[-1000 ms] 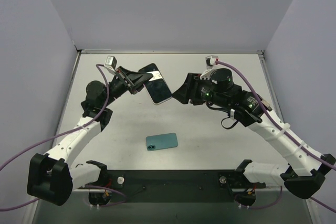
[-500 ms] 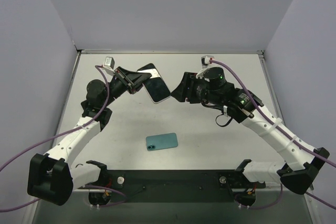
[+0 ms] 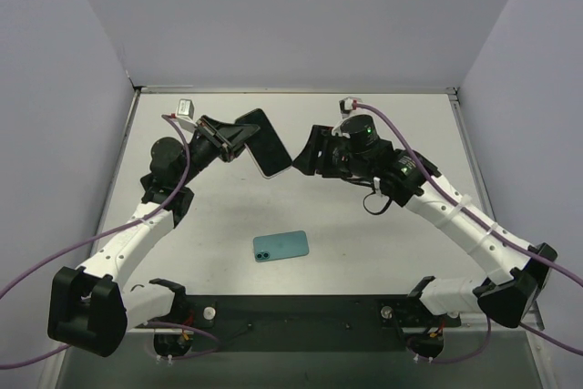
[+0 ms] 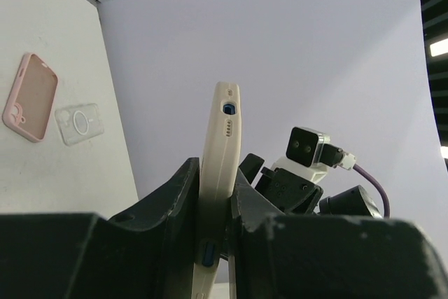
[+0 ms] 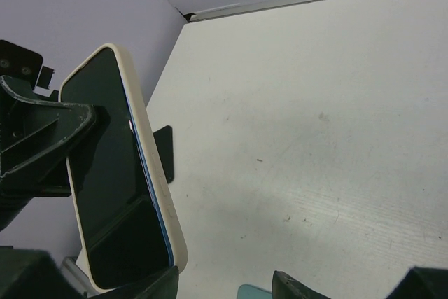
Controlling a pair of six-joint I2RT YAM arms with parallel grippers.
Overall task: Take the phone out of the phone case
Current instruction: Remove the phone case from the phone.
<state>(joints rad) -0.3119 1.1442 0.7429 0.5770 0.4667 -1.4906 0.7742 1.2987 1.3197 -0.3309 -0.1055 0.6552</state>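
Observation:
The phone (image 3: 266, 145) sits in a cream phone case (image 5: 150, 166) and is held up above the table, tilted. My left gripper (image 3: 248, 138) is shut on it at its left end. In the left wrist view the cased phone (image 4: 220, 138) stands edge-on between the jaws of the left gripper (image 4: 217, 201). In the right wrist view the dark screen (image 5: 105, 152) faces the camera, with a blue edge showing inside the case rim. My right gripper (image 3: 305, 154) is open just right of the phone. One of its fingertips (image 5: 154, 286) is at the case's lower corner.
A teal phone-shaped item (image 3: 281, 245) with two camera holes lies flat on the table near the front middle. A pink case (image 4: 29, 96) and a clear case (image 4: 79, 122) show on the pale surface at the left of the left wrist view.
My right arm has swung left, bringing its open gripper up to the phone's right edge. The left gripper has tilted the phone slightly and keeps its hold.

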